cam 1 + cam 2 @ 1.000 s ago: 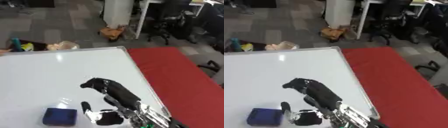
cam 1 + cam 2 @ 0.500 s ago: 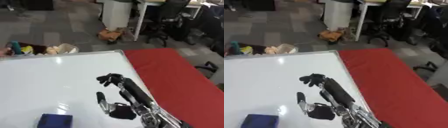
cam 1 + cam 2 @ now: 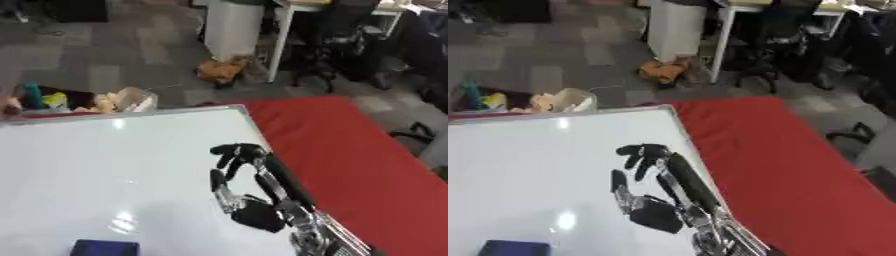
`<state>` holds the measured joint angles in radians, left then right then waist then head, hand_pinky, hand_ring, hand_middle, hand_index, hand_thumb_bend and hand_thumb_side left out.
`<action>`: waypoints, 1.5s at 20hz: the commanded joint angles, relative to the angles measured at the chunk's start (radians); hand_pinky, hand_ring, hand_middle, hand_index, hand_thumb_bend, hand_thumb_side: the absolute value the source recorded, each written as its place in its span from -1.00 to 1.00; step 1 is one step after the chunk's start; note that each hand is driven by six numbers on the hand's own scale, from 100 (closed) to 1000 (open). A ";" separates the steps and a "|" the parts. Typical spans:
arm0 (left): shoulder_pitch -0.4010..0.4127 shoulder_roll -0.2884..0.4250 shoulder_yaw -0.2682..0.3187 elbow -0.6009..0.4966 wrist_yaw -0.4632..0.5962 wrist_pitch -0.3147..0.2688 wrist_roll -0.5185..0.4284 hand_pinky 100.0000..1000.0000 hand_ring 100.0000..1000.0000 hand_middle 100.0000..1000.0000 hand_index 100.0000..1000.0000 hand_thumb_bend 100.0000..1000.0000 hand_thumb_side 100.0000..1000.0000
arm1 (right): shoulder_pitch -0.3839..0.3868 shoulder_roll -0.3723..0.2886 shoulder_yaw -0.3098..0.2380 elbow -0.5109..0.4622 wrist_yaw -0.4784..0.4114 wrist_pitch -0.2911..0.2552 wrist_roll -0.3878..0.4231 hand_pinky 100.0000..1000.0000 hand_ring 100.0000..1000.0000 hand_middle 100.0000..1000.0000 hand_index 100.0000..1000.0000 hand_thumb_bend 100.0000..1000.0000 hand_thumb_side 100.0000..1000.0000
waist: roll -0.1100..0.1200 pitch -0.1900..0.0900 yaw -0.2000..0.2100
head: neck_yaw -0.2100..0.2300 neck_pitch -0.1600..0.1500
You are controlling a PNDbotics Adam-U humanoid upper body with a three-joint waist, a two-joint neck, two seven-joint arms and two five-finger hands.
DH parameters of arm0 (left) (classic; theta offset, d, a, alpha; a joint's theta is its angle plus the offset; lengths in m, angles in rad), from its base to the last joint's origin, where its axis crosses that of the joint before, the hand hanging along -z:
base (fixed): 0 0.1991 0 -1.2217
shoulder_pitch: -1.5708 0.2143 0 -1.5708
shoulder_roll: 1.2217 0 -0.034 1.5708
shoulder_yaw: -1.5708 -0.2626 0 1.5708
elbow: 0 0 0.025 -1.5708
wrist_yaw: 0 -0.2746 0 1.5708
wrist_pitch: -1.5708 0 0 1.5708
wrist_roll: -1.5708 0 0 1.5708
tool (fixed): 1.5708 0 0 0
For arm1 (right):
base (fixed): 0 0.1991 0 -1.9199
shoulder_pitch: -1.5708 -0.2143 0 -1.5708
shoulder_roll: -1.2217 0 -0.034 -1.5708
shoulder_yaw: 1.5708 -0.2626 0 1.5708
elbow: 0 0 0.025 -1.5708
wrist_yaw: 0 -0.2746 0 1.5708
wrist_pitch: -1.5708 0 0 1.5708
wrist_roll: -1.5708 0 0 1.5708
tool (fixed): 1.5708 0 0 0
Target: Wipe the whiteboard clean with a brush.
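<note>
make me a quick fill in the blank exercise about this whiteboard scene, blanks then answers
1. The blue brush lies on the whiteboard near the view's ____ edge.
2. The surface right of the whiteboard is coloured ____.
3. The right hand holds ____, its fingers over the board.
4. The brush lies to the ____ of the right hand.

Missing words: bottom; red; nothing; left

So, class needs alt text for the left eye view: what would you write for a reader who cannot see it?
The robot's right hand hovers open over a white whiteboard, fingers curled towards the thumb. A dark blue brush lies untouched at the board's near edge, and a red tablecloth runs along its right side.
</note>
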<state>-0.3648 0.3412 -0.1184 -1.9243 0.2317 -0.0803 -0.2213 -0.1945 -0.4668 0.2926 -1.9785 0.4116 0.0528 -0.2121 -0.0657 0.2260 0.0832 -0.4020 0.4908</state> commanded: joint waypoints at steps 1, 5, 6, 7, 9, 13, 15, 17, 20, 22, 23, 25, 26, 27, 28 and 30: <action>-0.006 0.003 0.012 -0.009 0.002 -0.001 0.005 -0.15 -0.03 0.06 1.00 -0.63 0.52 | -0.002 -0.005 -0.009 -0.021 -0.012 0.001 -0.012 0.22 -0.12 0.04 0.57 -1.00 0.25 | 0.003 -0.020 -0.004 | 0.001 0.003; -0.004 0.002 0.011 -0.007 0.003 0.000 0.004 -0.15 -0.03 0.06 1.00 -0.63 0.52 | 0.005 0.001 -0.009 -0.021 -0.013 0.006 -0.017 0.22 -0.08 0.05 0.57 -1.00 0.26 | 0.004 -0.026 -0.009 | 0.000 0.005; -0.003 0.002 0.012 -0.007 0.003 0.000 0.005 -0.15 -0.03 0.06 1.00 -0.63 0.52 | 0.005 0.001 -0.008 -0.021 -0.014 0.006 -0.017 0.22 -0.08 0.05 0.57 -1.00 0.26 | 0.004 -0.027 -0.008 | -0.001 0.003; -0.003 0.002 0.013 -0.007 0.003 -0.001 0.005 -0.15 -0.03 0.06 1.00 -0.63 0.52 | 0.005 0.000 -0.007 -0.021 -0.014 0.005 -0.018 0.23 -0.08 0.05 0.57 -1.00 0.26 | 0.004 -0.027 -0.008 | -0.002 0.002; -0.002 0.001 0.013 -0.007 0.003 -0.001 0.005 -0.15 -0.03 0.06 1.00 -0.63 0.52 | 0.004 0.000 -0.006 -0.021 -0.015 0.003 -0.017 0.23 -0.07 0.05 0.57 -1.00 0.27 | 0.004 -0.028 -0.010 | -0.002 0.005; 0.000 0.002 0.014 -0.007 0.002 -0.001 0.006 -0.15 -0.03 0.06 1.00 -0.63 0.52 | 0.003 -0.001 0.000 -0.021 -0.014 0.001 -0.011 0.23 -0.07 0.05 0.57 -1.00 0.27 | 0.004 -0.030 -0.007 | -0.003 0.004; 0.001 0.001 0.015 -0.006 0.002 -0.001 0.007 -0.15 -0.03 0.07 1.00 -0.63 0.52 | 0.003 0.000 0.002 -0.021 -0.013 -0.001 -0.007 0.23 -0.07 0.05 0.57 -1.00 0.28 | 0.004 -0.030 -0.007 | -0.005 0.003; 0.001 -0.001 0.014 -0.006 0.002 -0.001 0.006 -0.15 -0.03 0.07 1.00 -0.63 0.52 | 0.004 0.000 0.005 -0.021 -0.011 -0.001 -0.003 0.23 -0.06 0.05 0.57 -1.00 0.28 | 0.003 -0.031 -0.007 | -0.004 0.005; 0.003 -0.001 0.014 -0.004 0.002 -0.001 0.005 -0.15 -0.03 0.06 1.00 -0.62 0.52 | 0.006 0.002 0.009 -0.021 -0.007 -0.001 0.003 0.23 -0.06 0.05 0.58 -1.00 0.29 | 0.003 -0.032 -0.008 | -0.006 0.005; 0.004 -0.001 0.014 -0.004 0.002 -0.001 0.006 -0.16 -0.03 0.07 1.00 -0.63 0.52 | 0.006 0.001 0.012 -0.021 -0.005 -0.002 0.006 0.23 -0.06 0.06 0.58 -1.00 0.28 | 0.003 -0.032 -0.008 | -0.006 0.006; 0.005 -0.001 0.014 -0.004 0.001 -0.001 0.006 -0.16 -0.03 0.07 1.00 -0.63 0.52 | 0.005 0.001 0.014 -0.021 -0.003 -0.004 0.008 0.24 -0.05 0.06 0.58 -1.00 0.28 | 0.003 -0.032 -0.008 | -0.005 0.007; 0.006 -0.001 0.015 -0.003 0.000 -0.001 0.006 -0.16 -0.03 0.06 1.00 -0.63 0.52 | 0.004 0.002 0.016 -0.021 -0.001 -0.005 0.013 0.24 -0.03 0.07 0.58 -1.00 0.28 | 0.003 -0.034 -0.009 | -0.007 0.007; 0.006 -0.001 0.014 -0.003 0.001 -0.001 0.005 -0.16 -0.03 0.06 1.00 -0.63 0.52 | 0.002 0.002 0.017 -0.021 -0.001 -0.004 0.014 0.24 -0.01 0.08 0.58 -1.00 0.28 | 0.003 -0.034 -0.010 | -0.008 0.008; 0.005 -0.001 0.014 -0.004 0.001 -0.001 0.005 -0.16 -0.03 0.06 1.00 -0.63 0.52 | 0.000 0.002 0.017 -0.021 -0.002 -0.002 0.016 0.25 0.00 0.08 0.58 -1.00 0.28 | 0.002 -0.035 -0.010 | -0.008 0.009; 0.006 -0.002 0.015 -0.003 0.001 -0.001 0.006 -0.16 -0.03 0.06 1.00 -0.62 0.52 | -0.003 0.002 0.017 -0.021 -0.003 0.001 0.018 0.26 0.02 0.10 0.58 -1.00 0.28 | 0.002 -0.035 -0.009 | -0.006 0.010; 0.009 -0.002 0.016 -0.002 0.000 -0.001 0.006 -0.16 -0.03 0.06 1.00 -0.62 0.53 | -0.009 0.002 0.020 -0.021 -0.004 0.003 0.022 0.26 0.05 0.11 0.58 -1.00 0.28 | 0.003 -0.035 -0.009 | -0.005 0.008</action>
<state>-0.3501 0.3336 -0.1124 -1.9163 0.2317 -0.0800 -0.2183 -0.1923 -0.4536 0.3152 -1.9785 0.4038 0.0556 -0.1941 -0.0663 0.2081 0.0747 -0.4070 0.4920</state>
